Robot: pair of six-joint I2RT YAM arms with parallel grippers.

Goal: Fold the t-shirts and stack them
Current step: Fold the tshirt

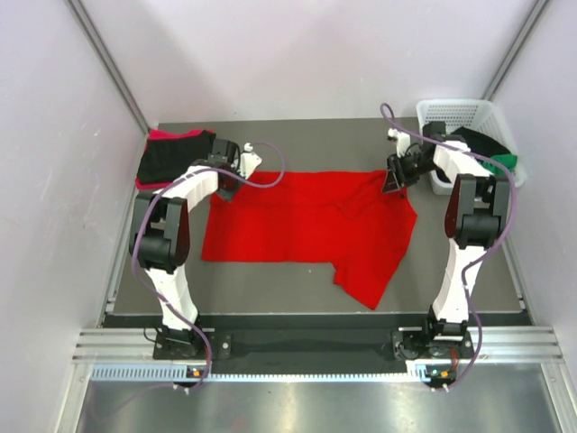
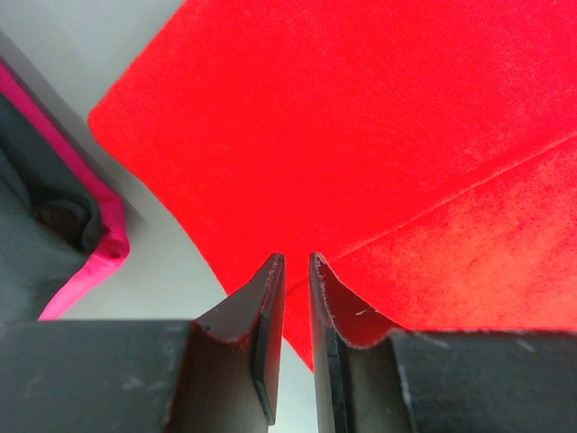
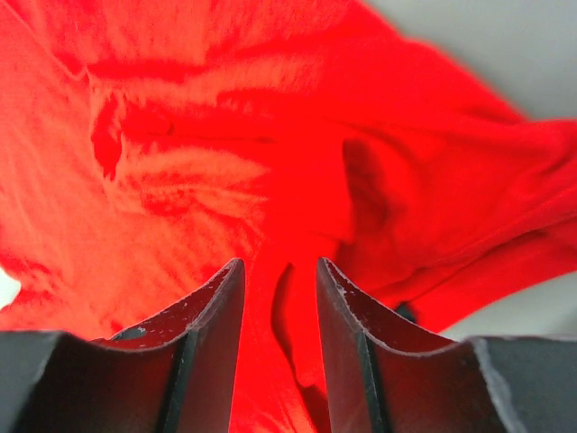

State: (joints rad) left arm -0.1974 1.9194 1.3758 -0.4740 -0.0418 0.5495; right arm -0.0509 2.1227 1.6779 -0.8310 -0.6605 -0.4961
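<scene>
Folded stack [image 1: 171, 158] of black and pink shirts sits far-left. Red t-shirt [image 1: 306, 230], mid-table, is half-folded: left gripper [image 2: 296, 263] nearly pressed together at its corner, right gripper [image 3: 279, 275] slightly parted over cloth. Basket [image 1: 469, 126] shirts remain.

Left arm: base near edge, elbow raised, forearm reaching forward and inward, wrist pitched down. Left end effector [image 1: 236, 178] low over counter; jaws near parallel, narrow gap, fingertips [image 2: 270, 280] not visibly pinching anything. Right arm: mirrored pose, elbow up, forearm angled inward. Right end effector [image 1: 394, 180] pointed down; jaws wider apart, cloth visible in gap between fingertips [image 3: 230, 289], grip not confirmed.
</scene>
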